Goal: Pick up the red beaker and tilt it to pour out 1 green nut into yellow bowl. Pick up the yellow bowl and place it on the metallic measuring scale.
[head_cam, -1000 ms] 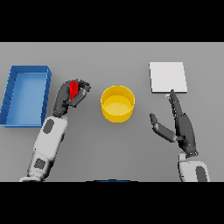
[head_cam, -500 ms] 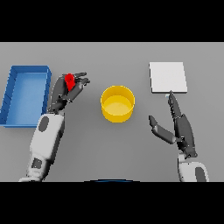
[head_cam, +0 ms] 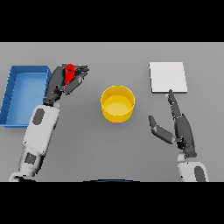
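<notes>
One green nut could be spilled onto the table if the red beaker (head_cam: pixel 69 73), gripped by the left hand (head_cam: pixel 61 83), is tilted short of the yellow bowl (head_cam: pixel 117 103).

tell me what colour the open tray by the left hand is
Blue: the tray beside the left hand shows clearly in the head view.

A matt grey table (head_cam: pixel 112 148) holds a smooth yellow bowl (head_cam: pixel 117 103) with a plastic look. Left of the bowl, dark matt fingers curl round a glossy red beaker (head_cam: pixel 69 73). Further left sits a smooth blue bin (head_cam: pixel 22 95), plastic-looking. Right of the bowl lies a flat, pale grey scale (head_cam: pixel 168 77), matt rather than shiny.
</notes>
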